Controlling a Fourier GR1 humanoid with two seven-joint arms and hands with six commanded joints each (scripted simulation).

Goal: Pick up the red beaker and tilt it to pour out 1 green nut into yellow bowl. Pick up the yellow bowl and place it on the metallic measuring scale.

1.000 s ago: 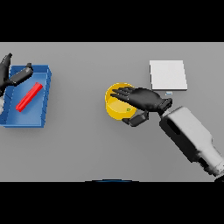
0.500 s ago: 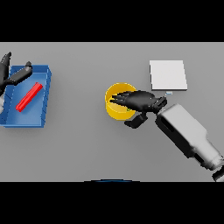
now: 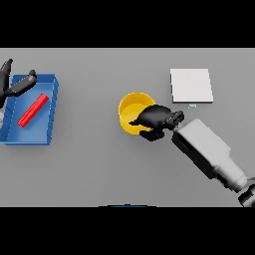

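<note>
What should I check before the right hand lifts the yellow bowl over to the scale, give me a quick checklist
1. Grip on the yellow bowl: the right hand has its fingers curled over the bowl's near right rim. Ok.
2. Bowl off the table: cannot tell; it looks as if it sits on the grey table.
3. Green nut in the bowl: none visible inside. Cannot tell.
4. Metallic measuring scale: its top is bare, to the right of the bowl and farther back. Ok.
5. Path from bowl to scale: nothing lies between them. Ok.
6. Left hand: far off at the blue tray holding the red beaker, out of the way. Ok.
</note>
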